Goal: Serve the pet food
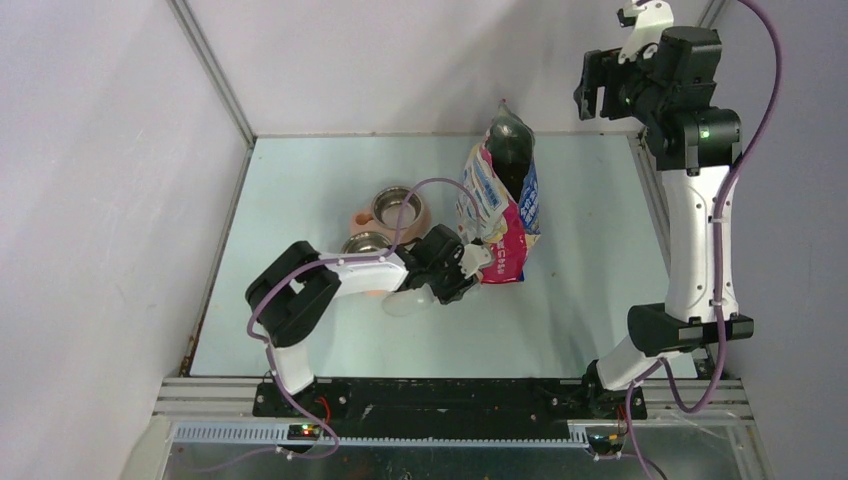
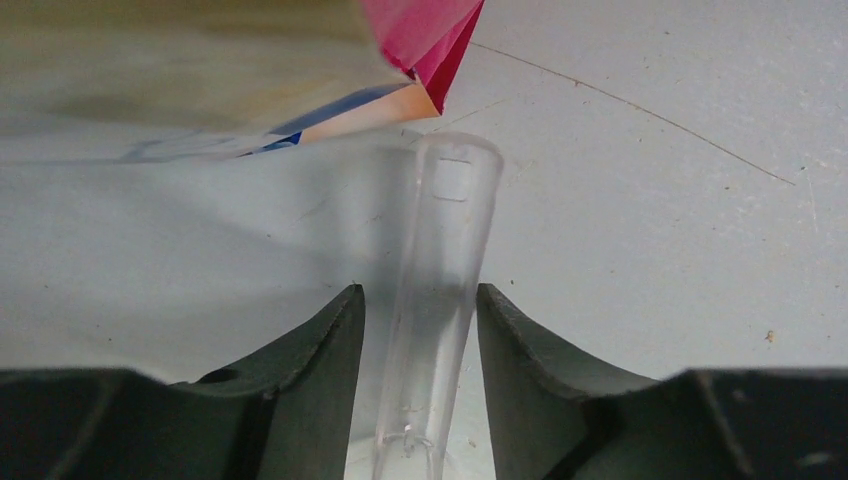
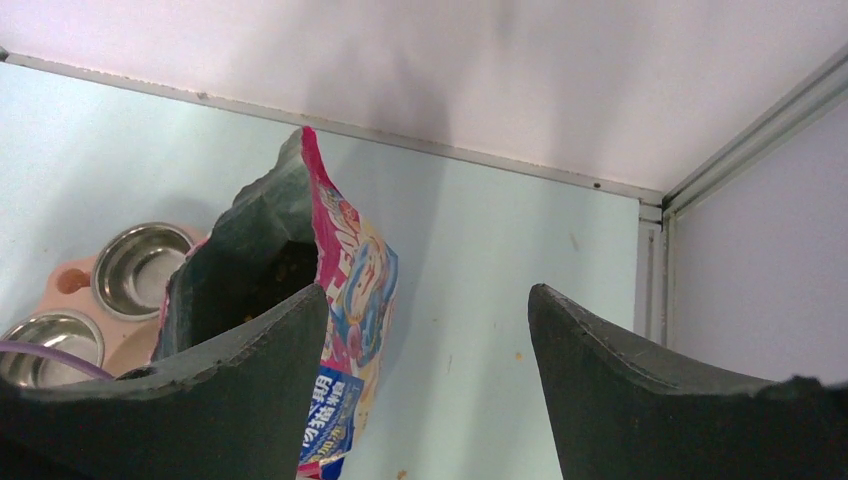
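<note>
Standing upright mid-table, nearer the far edge, the cat food bag gapes open. The pet food shows only as a dim brown patch deep in its dark mouth, single pellets too murky to pick out. The left gripper sits low just beside the bag's base, jaws narrow either side of the translucent scoop handle; whether they truly pinch it cannot be told, and the wrist view cuts off the scoop's bowl. The left arm covers part of the nearer of two steel bowls in a pink holder, left of the bag. The right gripper hangs high over the far right corner, jaws wide and empty. The table is pale blue-green, finely scratched, enclosed by plain white walls.
</note>
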